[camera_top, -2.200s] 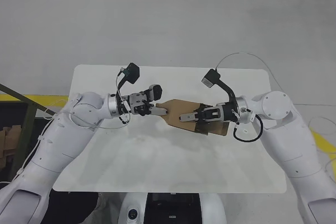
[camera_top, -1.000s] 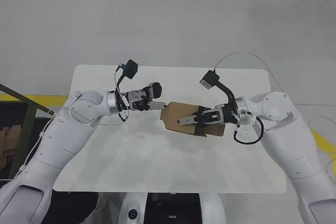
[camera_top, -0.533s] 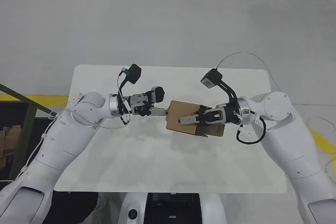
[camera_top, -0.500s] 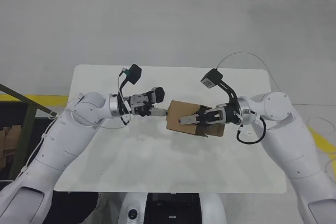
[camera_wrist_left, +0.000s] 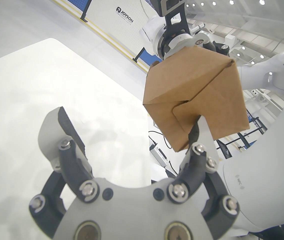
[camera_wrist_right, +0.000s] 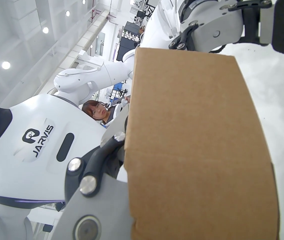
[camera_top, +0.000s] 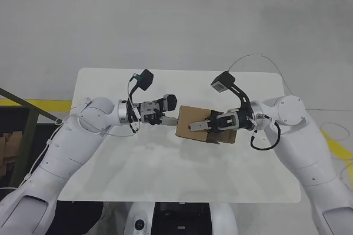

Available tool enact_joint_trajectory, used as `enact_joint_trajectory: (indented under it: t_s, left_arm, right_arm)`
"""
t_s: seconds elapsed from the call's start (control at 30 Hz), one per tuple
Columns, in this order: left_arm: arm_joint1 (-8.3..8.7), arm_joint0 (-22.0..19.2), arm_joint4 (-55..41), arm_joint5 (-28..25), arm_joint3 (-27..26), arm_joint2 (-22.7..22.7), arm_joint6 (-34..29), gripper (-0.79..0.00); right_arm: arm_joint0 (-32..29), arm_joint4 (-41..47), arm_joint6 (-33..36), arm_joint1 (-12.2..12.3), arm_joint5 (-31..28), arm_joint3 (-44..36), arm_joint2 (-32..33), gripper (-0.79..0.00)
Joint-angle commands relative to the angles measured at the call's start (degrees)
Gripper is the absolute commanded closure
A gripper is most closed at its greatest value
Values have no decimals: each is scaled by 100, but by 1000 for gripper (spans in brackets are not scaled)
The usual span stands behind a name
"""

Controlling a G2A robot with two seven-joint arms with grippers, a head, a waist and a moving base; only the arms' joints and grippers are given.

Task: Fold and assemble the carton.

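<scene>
— How do the grippers stand?

— The right gripper (camera_top: pixel 195 126) is closed on one wall of the brown carton (camera_top: pixel 191 113), with one finger lying over its top face, and it holds the carton above the white table (camera_top: pixel 165 176). The left gripper (camera_wrist_left: pixel 132 116) is spread wide. One of its fingers (camera_wrist_left: pixel 204 131) touches the carton's folded end, and the other is apart from it.

— Is there room around them?

— Wide tabletop lies on the robot's side of both grippers. The table's edges are well apart from the carton.

— Any writing?

— A white panel (camera_wrist_left: pixel 107 6), far beyond the table's edge, carries a small logo with letters.
</scene>
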Motion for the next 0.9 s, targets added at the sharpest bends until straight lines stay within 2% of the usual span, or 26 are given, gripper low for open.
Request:
enact_joint_trajectory:
  t_s: [0.0,0.87]
  left_arm:
    - [-7,-16,-90,-1,7,27,-56,-785]
    - [-107,-227,-194,-3,73,204,-233,-785]
  right_arm:
    - [12,12,17,-5,-15,8,-14,0]
    - [103,-2,81,-53,-71,31,-128,0]
